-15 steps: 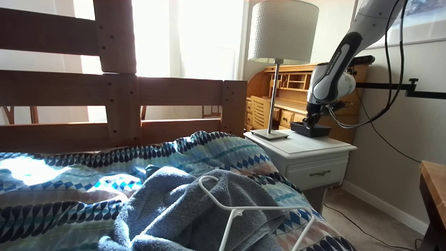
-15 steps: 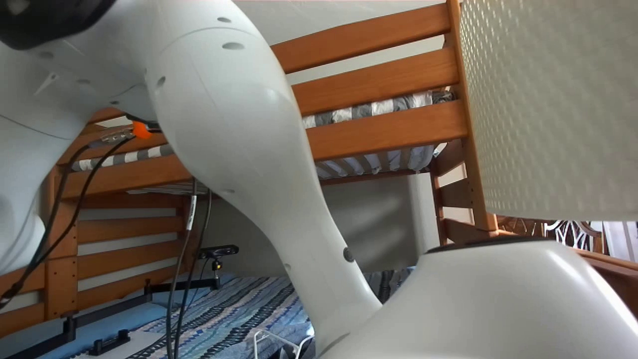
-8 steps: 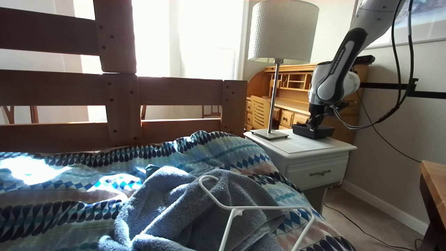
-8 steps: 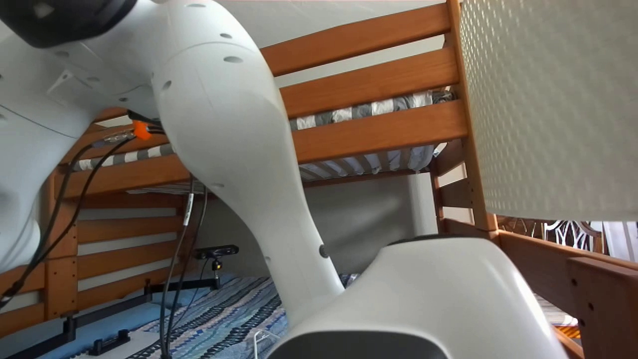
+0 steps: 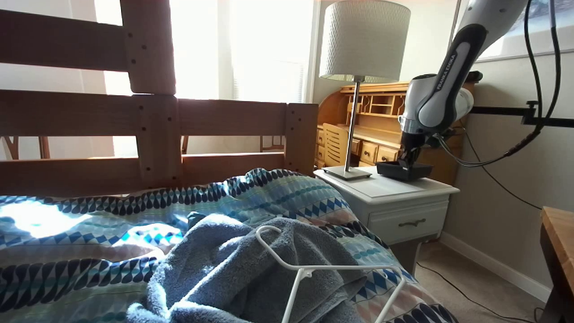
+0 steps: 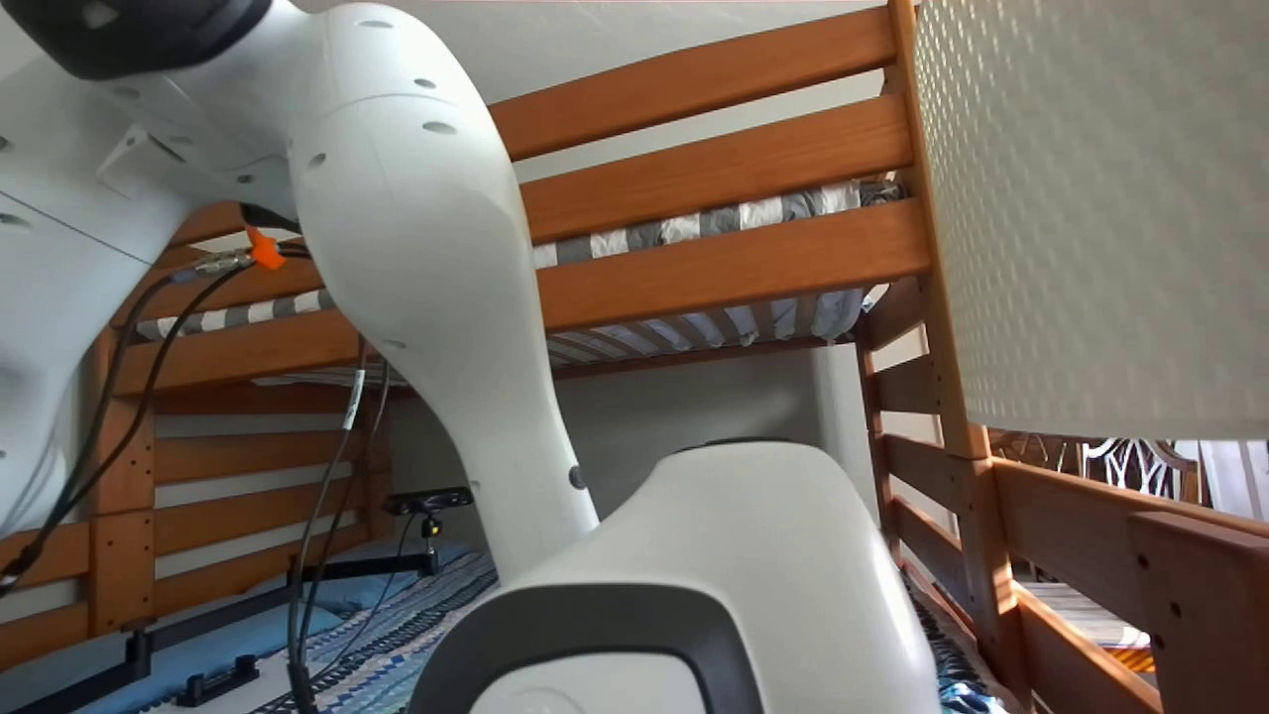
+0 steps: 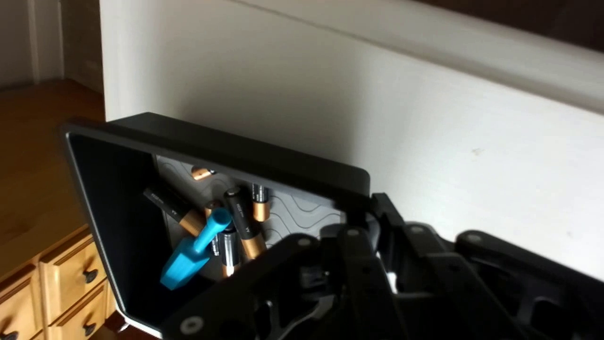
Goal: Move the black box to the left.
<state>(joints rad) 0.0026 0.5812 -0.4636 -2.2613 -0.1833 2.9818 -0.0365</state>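
Observation:
The black box [image 5: 418, 173] is at the right part of the white nightstand top [image 5: 381, 185] in an exterior view. I cannot tell whether its base touches the top. My gripper [image 5: 407, 164] points down at its near wall. In the wrist view the open-topped box [image 7: 240, 146] holds several batteries [image 7: 241, 212] and a blue object [image 7: 193, 252]. There the gripper [image 7: 370, 210] is closed around the wall at one corner, one finger inside and one outside. The box is hidden in the exterior view where the arm [image 6: 426, 248] fills the front.
A lamp with a metal base [image 5: 347, 173] and white shade [image 5: 365, 40] stands on the nightstand left of the box. A wooden desk [image 5: 381, 121] is behind. A bed with a grey towel [image 5: 251, 264] and white hanger [image 5: 309, 268] is in front left.
The gripper and box have shifted slightly right and toward the camera in an exterior view. The arm's forearm and elbow have swung right there, and left in the remaining view.

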